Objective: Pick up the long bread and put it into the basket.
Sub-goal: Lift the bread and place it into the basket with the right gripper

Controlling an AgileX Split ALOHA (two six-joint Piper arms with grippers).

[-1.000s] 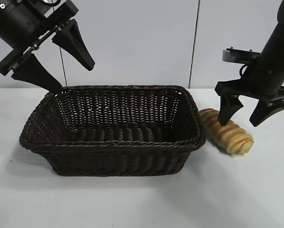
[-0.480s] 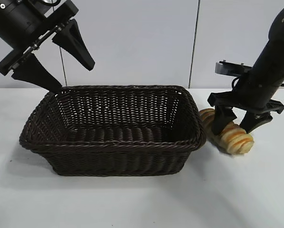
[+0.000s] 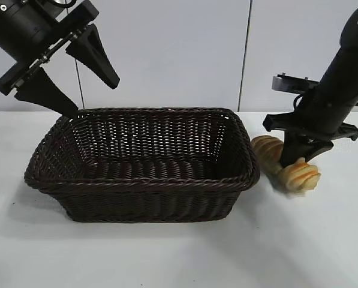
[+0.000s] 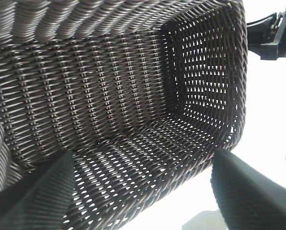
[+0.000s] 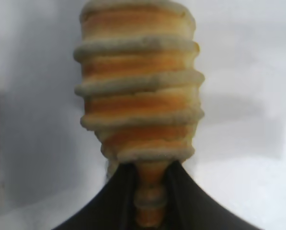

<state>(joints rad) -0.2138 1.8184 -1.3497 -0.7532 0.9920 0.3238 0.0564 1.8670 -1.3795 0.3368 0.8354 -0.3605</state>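
Your right gripper (image 3: pixel 298 157) is pinched tight across the middle of the long bread (image 3: pixel 300 175), an elongated golden-tan loaf with crosswise ridges and orange-brown stripes; the right wrist view shows both dark fingers squeezing a narrowed waist of the loaf (image 5: pixel 140 91), with most of its length reaching away beyond the fingertips. The loaf sits just off the right-hand short side of the basket (image 3: pixel 137 183), a large rectangular dark brown woven wicker one with sloping sides and a braided rim, resting on the white desk (image 3: pixel 179 252) toward its left half. The bread's near end looks lifted clear of the desk; you cannot tell whether its far end, close to the basket's right rim, is clear too. What matters for your next move: the loaf's long axis runs slantwise, its far end toward the basket and its near end toward the front right of the desk, and the basket opening lies to the left of the jaws, over that braided rim. In my judgement you must raise the bread above the rim before carrying it left, or the low end may catch the wicker. Your left gripper (image 3: pixel 71 75) hangs with jaws spread wide over the basket's back left corner, well apart from the bread, so the right arm is plainly the nearer one
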